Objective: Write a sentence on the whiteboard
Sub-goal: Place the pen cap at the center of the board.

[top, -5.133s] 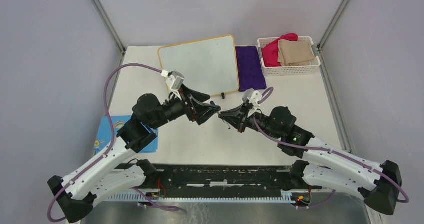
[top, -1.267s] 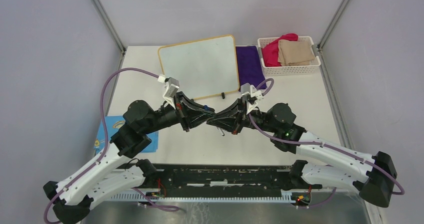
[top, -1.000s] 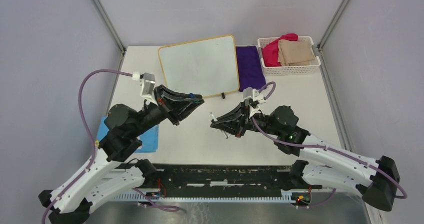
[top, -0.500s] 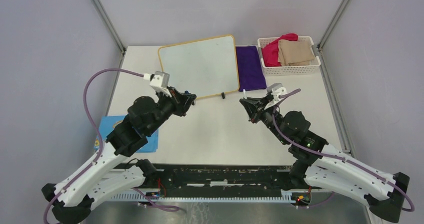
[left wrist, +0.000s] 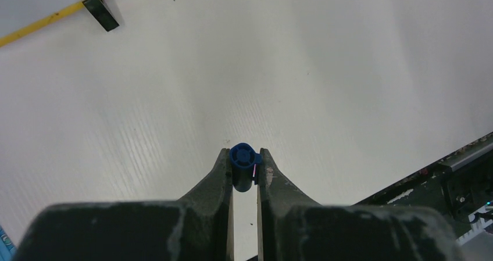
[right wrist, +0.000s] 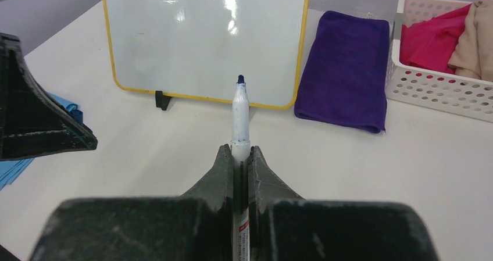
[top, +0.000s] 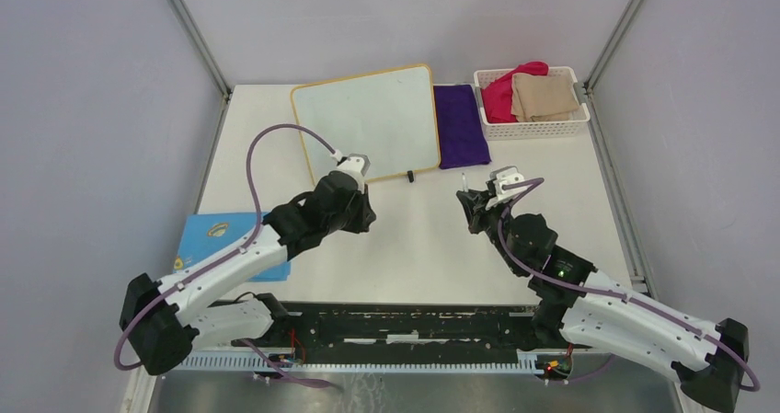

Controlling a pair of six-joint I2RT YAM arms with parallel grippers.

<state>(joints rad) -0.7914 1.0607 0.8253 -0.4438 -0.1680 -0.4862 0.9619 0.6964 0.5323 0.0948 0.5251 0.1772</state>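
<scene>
The whiteboard (top: 368, 123) lies at the back of the table with its yellow-tan frame and black feet (right wrist: 162, 100) toward me. Its surface is blank; no sentence shows on it. My right gripper (right wrist: 240, 152) is shut on a white marker (right wrist: 240, 113), whose bare blue tip points at the board from short of its near edge. In the top view that gripper (top: 471, 203) hovers to the right of the middle. My left gripper (left wrist: 244, 156) is shut on the marker's blue cap (left wrist: 243, 158), pointing down at the bare table just in front of the board (top: 361, 218).
A purple cloth (top: 458, 123) lies right of the board. A white basket (top: 578, 119) with red and tan cloths stands at the back right. A blue booklet (top: 221, 238) lies at the near left, partly under the left arm.
The two grippers have drawn apart, cap in the left and marker in the right. The left came down lower over the table; the right turned the marker tip toward the board.
</scene>
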